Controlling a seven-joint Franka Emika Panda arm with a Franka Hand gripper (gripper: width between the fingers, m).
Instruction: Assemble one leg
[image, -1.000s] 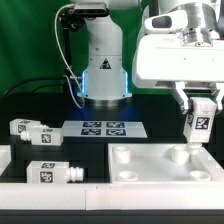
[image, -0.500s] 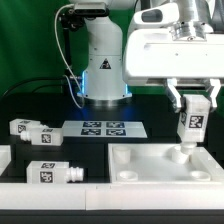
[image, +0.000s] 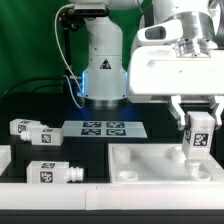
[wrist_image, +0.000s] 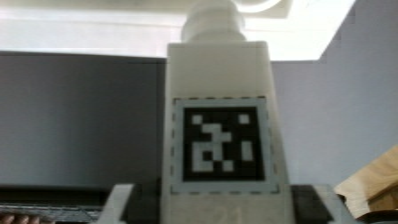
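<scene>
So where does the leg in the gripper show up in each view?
Exterior view: the leg stands upright in the gripper, at the exterior view's right.
Wrist view: the leg fills the middle, its tag toward the camera.
Shared landmark: the white panel, past the leg's free end in both.

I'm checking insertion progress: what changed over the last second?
The gripper, shut on the leg, moved it down toward the corner socket of the panel. Panel, three loose legs and marker board stayed put.
</scene>
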